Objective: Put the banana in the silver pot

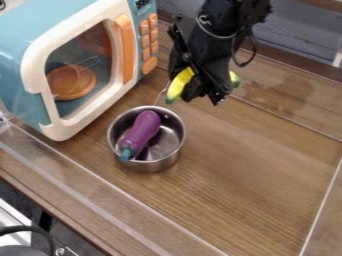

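Wooden tabletop [254, 170] fills the frame's lower half. At upper centre, the black gripper [203, 88] is clamped on the banana [183, 84], held above and right of the silver pot [150, 160], which contains a purple eggplant [139, 132].

banana [183, 84]: middle hidden by hand [203, 90] | microwave [67, 60]: cropped left

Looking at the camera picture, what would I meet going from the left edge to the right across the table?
Toy microwave with an orange dish behind its window → silver pot holding a purple eggplant → banana held in the black gripper, shut on it → bare wooden table.
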`<move>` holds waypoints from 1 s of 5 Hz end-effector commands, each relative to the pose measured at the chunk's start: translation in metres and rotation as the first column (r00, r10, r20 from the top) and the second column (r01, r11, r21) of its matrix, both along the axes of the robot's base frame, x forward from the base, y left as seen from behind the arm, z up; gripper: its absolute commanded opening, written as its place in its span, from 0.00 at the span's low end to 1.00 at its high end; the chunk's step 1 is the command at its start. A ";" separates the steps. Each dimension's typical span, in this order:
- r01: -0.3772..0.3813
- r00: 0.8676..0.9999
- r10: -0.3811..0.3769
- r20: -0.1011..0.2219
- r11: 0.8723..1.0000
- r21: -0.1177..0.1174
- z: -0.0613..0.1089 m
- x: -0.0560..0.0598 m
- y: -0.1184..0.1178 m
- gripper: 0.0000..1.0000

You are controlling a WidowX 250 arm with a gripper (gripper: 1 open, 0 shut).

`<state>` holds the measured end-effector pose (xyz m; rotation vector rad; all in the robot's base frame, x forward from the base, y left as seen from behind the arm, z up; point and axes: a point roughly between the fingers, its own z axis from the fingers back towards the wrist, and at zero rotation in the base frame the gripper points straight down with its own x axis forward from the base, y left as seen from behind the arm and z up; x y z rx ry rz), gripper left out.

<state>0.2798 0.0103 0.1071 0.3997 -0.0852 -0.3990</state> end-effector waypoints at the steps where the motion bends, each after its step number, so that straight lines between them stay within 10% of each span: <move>1: -0.012 0.999 0.011 0.051 1.000 0.003 0.010 0.010 0.004 0.00; 5: -0.050 0.997 0.050 0.066 0.999 0.011 -0.001 0.024 0.011 0.00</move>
